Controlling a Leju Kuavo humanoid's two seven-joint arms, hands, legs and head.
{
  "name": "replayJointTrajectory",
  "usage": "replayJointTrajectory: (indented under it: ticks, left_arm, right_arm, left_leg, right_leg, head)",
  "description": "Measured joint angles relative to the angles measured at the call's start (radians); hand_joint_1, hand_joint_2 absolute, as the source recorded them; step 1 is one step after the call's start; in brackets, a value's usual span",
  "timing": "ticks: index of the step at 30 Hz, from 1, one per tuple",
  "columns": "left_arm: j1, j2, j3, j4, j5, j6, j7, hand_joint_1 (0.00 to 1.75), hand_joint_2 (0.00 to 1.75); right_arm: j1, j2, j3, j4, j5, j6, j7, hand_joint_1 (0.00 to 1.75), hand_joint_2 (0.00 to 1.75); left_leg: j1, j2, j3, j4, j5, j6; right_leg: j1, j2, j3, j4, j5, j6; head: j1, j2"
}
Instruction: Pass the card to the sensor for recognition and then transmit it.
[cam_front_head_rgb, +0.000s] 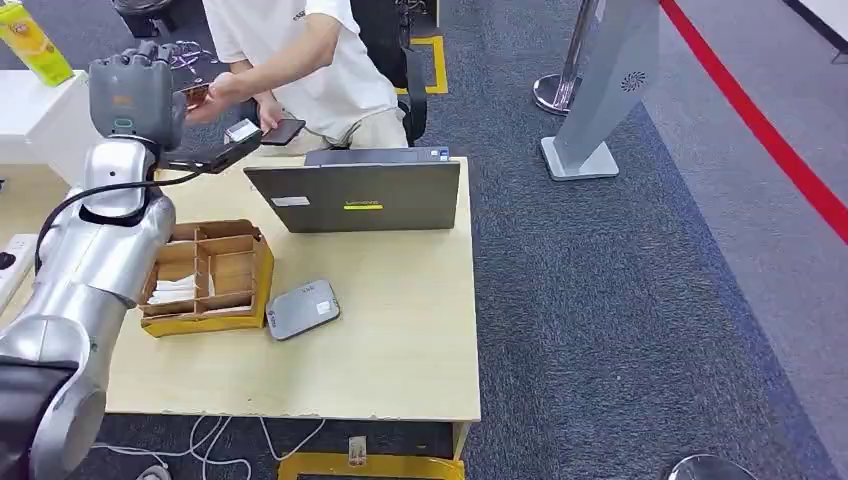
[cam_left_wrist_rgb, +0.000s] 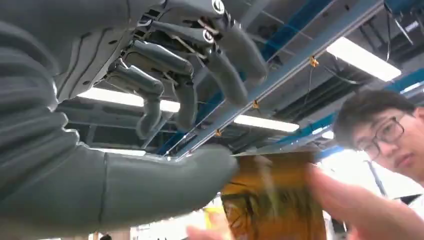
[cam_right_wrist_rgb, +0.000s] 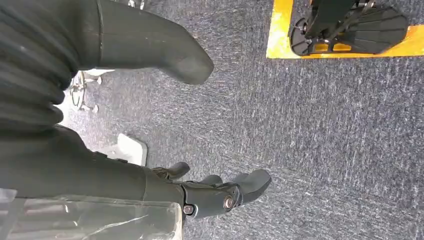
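Left hand (cam_front_head_rgb: 135, 95) raised beyond the laptop (cam_front_head_rgb: 355, 195) — card (cam_left_wrist_rgb: 272, 200) at its thumb, grip unclear. A person's hand (cam_left_wrist_rgb: 360, 210) touches the card. Right hand (cam_right_wrist_rgb: 220, 195): released, fingers apart.

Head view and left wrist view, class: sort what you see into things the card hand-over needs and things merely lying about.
Part of the job:
- card, at the left hand's thumb
- left hand, raised
- person's hand on the card

Lying about:
- grey sensor pad on the table
- laptop
- cardboard divider box
- yellow bottle
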Motion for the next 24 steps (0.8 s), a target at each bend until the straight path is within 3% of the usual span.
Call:
replayJointTrajectory:
  ticks: [24]
  left_arm:
    - [-0.024, -0.014, 0.0, 0.056, 0.013, -0.009, -0.001, 0.0, 1.75]
  right_arm:
    - [0.001, 0.0, 0.0, 0.001, -0.005, -0.001, 0.001, 0.0, 1.75]
  left_leg:
    - [0.0, 0.0, -0.001, 0.0, 0.0, 0.0]
  right_leg:
    - [0.0, 0.0, 0.0, 0.0, 0.0, 0.0]
  head:
    - [0.0, 0.0]
